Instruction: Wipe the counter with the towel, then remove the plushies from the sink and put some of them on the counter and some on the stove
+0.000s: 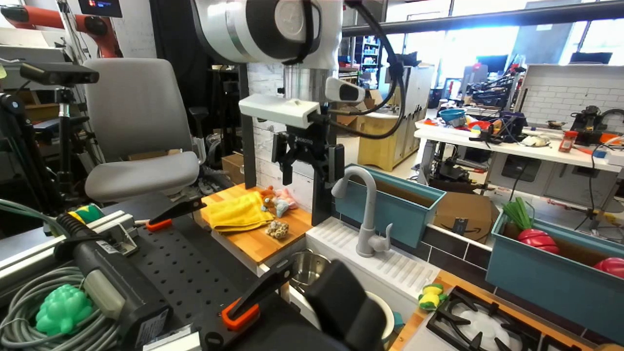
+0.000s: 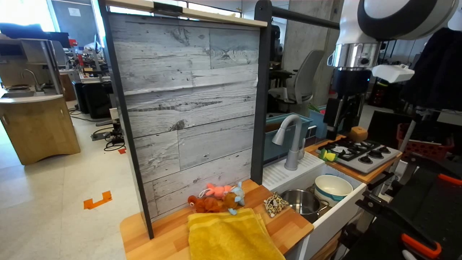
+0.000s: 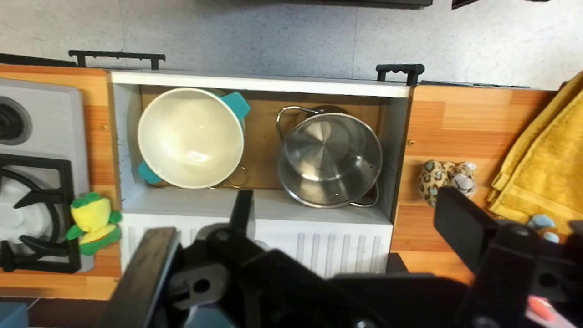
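Black fingers [image 1: 336,163] spread apart, fuzzy yellow towel [image 2: 231,236] on wooden counter [image 2: 162,243], leopard-spotted plushie [image 2: 275,204] nearby, round metal pot [image 3: 330,159]

Gray chair [image 1: 131,112] in an exterior view. Steel pot [image 3: 330,159] just beside white pot [image 3: 190,138] with teal handles [image 3: 237,105]. Two blue planters [image 1: 551,287], red vegetables [image 1: 537,241] in a planter, cardboard box [image 1: 458,209] between. Green lumpy object [image 1: 64,309] amid coiled gray cable [image 1: 22,304]. Orange tape [image 2: 107,197] on floor [image 2: 54,216].
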Tool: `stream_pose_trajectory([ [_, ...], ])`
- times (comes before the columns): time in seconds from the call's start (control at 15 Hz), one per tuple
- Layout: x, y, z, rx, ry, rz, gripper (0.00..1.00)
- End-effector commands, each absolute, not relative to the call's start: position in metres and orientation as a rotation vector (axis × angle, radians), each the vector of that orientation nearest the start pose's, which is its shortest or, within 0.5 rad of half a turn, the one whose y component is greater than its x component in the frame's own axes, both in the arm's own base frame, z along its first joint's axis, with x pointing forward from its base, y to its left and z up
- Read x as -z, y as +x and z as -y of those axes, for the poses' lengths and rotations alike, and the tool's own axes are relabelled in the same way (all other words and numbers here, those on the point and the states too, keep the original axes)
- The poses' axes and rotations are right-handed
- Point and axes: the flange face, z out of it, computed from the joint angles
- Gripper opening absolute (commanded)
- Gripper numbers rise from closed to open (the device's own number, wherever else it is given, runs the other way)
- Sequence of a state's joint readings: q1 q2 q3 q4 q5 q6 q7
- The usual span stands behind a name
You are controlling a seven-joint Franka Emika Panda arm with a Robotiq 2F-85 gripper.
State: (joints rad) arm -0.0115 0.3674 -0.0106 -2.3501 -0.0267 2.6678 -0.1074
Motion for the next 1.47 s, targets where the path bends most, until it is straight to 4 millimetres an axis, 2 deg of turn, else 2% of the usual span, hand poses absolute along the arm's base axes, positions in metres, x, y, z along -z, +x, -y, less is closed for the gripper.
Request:
stream_pose_trajectory([
  [0.0, -0.114, 0.509, -0.043, 0.038, -3.120, 0.258, 1.00],
  [0.27, -0.058, 0.519, -0.103, 0.264, -3.085, 0.399, 1.00],
  [0.47, -0.022, 0.540, -0.127, 0.338, -3.077, 0.416, 1.00],
  [0.53, -0.012, 0.545, -0.132, 0.340, -3.078, 0.419, 0.91],
  [0.6, -0.002, 0.550, -0.134, 0.340, -3.083, 0.421, 0.74],
  [0.8, 0.021, 0.555, -0.134, 0.307, -3.098, 0.400, 0.50],
  [1.0, 0.030, 0.555, -0.133, 0.256, -3.100, 0.335, 0.27],
  [1.27, 0.024, 0.564, -0.128, 0.236, -3.111, 0.234, 0.01],
  [1.4, 0.017, 0.568, -0.128, 0.241, -3.105, 0.206, 0.00],
])
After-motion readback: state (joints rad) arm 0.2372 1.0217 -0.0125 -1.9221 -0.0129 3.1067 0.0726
